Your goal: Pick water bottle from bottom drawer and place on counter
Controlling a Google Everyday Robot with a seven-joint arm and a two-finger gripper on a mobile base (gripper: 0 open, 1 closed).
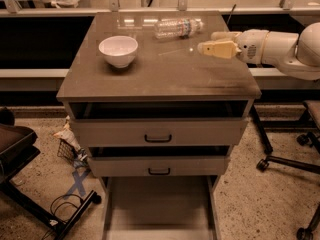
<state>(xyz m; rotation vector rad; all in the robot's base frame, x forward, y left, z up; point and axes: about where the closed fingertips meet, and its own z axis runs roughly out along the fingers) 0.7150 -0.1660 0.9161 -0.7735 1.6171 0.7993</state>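
Gripper [206,41] seen above right part of desk [165,74], held out on pale arm [280,46] entering from right. Fingers [218,49] spread apart, nothing gripped between them.

Water bottle [177,27] laid on its side on desk, just beyond fingers and slightly to their left, near but not touched by fingertips.

White bowl [118,50] stood upright well left of fingers.

Bottom drawer [157,204] pulled out far below fingers, toward camera. Two handled drawers [158,132] above it seen slightly opened.
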